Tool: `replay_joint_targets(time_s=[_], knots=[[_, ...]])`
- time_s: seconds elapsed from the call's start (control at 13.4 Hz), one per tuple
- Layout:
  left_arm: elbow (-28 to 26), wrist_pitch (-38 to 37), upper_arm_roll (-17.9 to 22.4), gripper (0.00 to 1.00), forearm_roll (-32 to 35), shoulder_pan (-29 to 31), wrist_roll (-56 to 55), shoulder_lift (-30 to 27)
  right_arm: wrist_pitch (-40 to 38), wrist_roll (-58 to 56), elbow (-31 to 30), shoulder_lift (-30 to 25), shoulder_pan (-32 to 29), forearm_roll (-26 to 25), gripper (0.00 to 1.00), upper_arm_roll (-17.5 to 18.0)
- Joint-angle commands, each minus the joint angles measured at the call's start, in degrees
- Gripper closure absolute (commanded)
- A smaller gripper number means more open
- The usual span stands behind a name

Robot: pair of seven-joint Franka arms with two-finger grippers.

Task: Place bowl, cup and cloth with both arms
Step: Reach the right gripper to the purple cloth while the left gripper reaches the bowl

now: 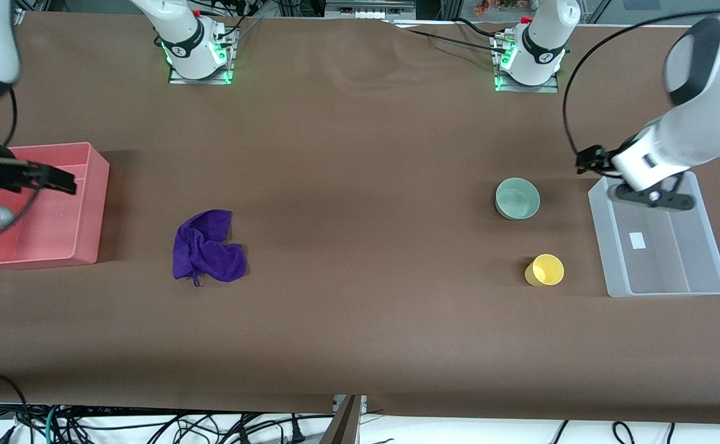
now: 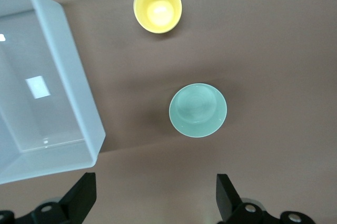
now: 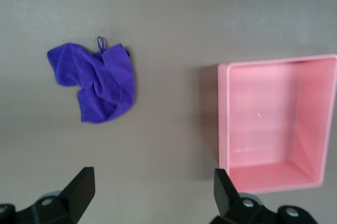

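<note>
**While nothing is picked up yet, both arms move**

Left tool (image 2: 152, 200) hangs wide apart over the clear bin (image 1: 659, 250); right tool (image 3: 150, 197), also apart, over the pink bin (image 1: 39, 206). Bowl (image 1: 517, 198), cup (image 1: 545, 270) and cloth (image 1: 208, 246) sit on the desk (image 1: 360, 154) — next, I think, reach down for one.

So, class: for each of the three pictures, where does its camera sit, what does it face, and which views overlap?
Front view: high across the brown table, facing both bases; shows both white arms.
Left wrist view: on the left arm, looking down at the mint-green round bowl, yellow plastic cup and clear plastic bin; open left pincer shows.
Right wrist view: looking down at the purple fabric cloth and pink plastic bin; open right pincer shows.
Front shares each wrist's things.
</note>
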Motion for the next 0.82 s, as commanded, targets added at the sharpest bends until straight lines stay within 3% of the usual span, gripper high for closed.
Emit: replay_joint_targets(time_s=[0.0,0.15,0.45,0.6,0.67,0.74], knots=[[-5.77,7.29,0.29,0.0,-1.87,0.81,9.14,1.97,11.78,0.12,-9.31,1.17,0.89,-0.68,0.0,2.34],[-10.51,13.7,0.29,0.0,-1.96,1.25,16.8,4.35,21.72,0.21,-14.25,4.06,0.89,-0.6,0.0,2.88],[-24.22,36.97,0.21,0.01,-2.13,1.16,24.11,8.56,47.0,0.21,-26.1,10.04,1.33,-0.6,0.0,5.08],[-25.21,41.4,0.21,0.24,-2.14,1.16,27.28,11.29,57.4,0.21,-30.69,12.42,1.42,-0.6,0.0,5.08],[-25.12,42.11,0.21,0.45,-2.14,1.07,27.73,12.26,60.41,0.21,-31.75,13.56,1.6,-0.6,0.0,5.08],[-25.12,43.16,0.21,0.55,-2.14,1.07,27.82,13.23,62.61,0.21,-32.72,14.27,1.95,-0.6,0.0,5.08]])
